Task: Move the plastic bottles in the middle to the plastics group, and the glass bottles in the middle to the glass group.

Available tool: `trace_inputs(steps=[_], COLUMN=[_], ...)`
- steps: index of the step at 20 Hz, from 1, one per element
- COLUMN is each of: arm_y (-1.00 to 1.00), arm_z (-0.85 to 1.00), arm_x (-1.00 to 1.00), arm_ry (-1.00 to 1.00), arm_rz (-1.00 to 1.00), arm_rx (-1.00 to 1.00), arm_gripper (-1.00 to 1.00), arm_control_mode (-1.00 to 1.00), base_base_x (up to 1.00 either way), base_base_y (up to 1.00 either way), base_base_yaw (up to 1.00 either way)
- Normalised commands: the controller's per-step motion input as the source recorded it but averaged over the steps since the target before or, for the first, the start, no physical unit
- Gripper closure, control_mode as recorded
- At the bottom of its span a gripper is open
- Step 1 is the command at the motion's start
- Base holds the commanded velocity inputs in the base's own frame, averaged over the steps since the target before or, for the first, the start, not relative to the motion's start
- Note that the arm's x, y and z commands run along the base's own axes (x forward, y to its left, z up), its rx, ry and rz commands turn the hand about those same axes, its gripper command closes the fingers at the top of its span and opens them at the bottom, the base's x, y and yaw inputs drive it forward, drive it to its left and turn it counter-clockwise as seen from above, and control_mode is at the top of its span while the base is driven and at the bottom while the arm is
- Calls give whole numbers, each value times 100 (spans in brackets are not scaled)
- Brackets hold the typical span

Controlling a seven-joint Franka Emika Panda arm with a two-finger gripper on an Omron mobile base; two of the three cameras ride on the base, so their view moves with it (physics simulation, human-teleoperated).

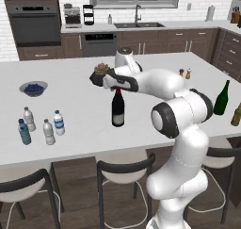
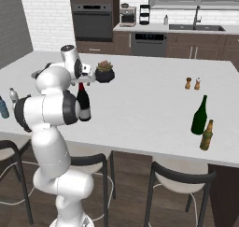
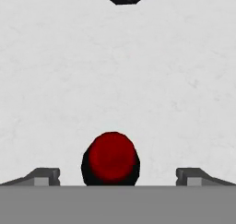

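From my left base view the white worktop point(image 1: 70, 105) carries four small plastic bottles point(image 1: 40, 125) well left of the dark wine bottle point(image 1: 118, 108), while my right base view shows the green wine bottle point(image 2: 199, 115) and amber bottle point(image 2: 206, 135) far to its right. My hand view looks straight down on its red cap. My gripper point(image 3: 117, 176) hangs spread wide above the cap, holding nothing, in a kitchen with brown cabinets.
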Motion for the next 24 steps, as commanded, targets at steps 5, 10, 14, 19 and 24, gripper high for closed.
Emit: trace_inputs(steps=[5,10,14,19,24], arm_y=[1,2,0,0,15], arm_z=[-4,-16,-21,-19,-15], arm_x=[23,8,9,-1,-9], arm_ry=[0,1,0,-5,-3], arm_rz=[0,-1,-1,0,0], arm_rx=[4,12,6,1,0], arm_gripper=[-100,-100,-100,-100,-100], arm_control_mode=[-100,-100,-100,-100,-100], base_base_x=[0,0,0,0,0], base_base_y=[0,0,0,0,0], base_base_yaw=[0,0,0,0,0])
